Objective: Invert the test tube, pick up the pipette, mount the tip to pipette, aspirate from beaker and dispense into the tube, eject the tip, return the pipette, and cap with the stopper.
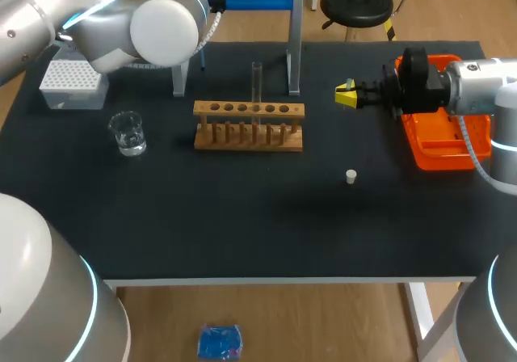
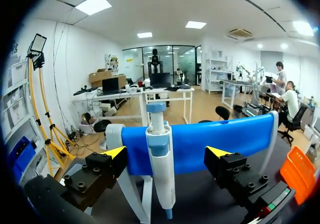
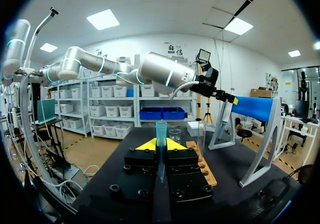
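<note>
On the left of the counter, the tip box and the beaker with its liquid sit near each other, and nothing suggests the liquid has been drawn yet. Behind them the left claw is released, its fingers spread wide on either side of the pipette, which hangs on the blue stand and is not yet picked up. In the middle, the tube stands upright in a hole of the wooden rack, so I judge the inverting step done. To the right, the right claw hovers beside the rack, clenched on a slim blue tip. The stopper lies loose on the counter, well apart from the tube, and the orange tray sits at the far right.

Left to do, as I judge it: take the pipette, mount the tip, draw from the beaker, fill the tube, eject, return, cap.

The head view alone shows the layout of beaker, rack and stopper, but the left arm hides the pipette there. Only the left wrist view shows the pipette between the spread fingers. Only the right wrist view shows the tip pinched upright.
</note>
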Controlling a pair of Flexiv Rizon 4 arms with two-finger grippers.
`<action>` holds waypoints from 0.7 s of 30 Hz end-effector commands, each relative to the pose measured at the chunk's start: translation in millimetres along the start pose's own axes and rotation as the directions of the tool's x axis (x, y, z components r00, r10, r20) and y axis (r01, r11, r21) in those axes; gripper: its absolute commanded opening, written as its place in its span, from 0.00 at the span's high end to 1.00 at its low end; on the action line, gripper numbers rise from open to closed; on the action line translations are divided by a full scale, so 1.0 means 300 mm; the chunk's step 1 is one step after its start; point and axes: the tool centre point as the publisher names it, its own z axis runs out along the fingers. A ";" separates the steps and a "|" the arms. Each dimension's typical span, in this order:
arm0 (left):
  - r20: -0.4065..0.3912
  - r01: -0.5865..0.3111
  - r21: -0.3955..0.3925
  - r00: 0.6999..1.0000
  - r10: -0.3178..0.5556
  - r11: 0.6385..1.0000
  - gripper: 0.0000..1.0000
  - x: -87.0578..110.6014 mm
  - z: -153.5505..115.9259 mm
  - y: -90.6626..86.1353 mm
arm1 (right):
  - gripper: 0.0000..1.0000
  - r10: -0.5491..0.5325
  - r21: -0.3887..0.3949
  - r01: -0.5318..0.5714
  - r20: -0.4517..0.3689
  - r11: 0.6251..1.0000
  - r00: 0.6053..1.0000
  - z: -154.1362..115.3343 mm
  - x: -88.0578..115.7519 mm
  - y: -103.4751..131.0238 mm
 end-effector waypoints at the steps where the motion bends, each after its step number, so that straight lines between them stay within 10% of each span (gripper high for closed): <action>1: -0.012 0.005 0.009 1.000 -0.005 1.000 0.00 -0.004 0.019 0.001 | 1.00 -0.001 0.002 0.001 0.001 1.000 1.000 0.000 0.001 0.001; 21: -0.036 0.009 0.015 0.999 -0.008 1.000 0.00 -0.001 0.044 0.001 | 1.00 -0.001 0.002 0.001 0.001 1.000 1.000 0.000 0.001 0.001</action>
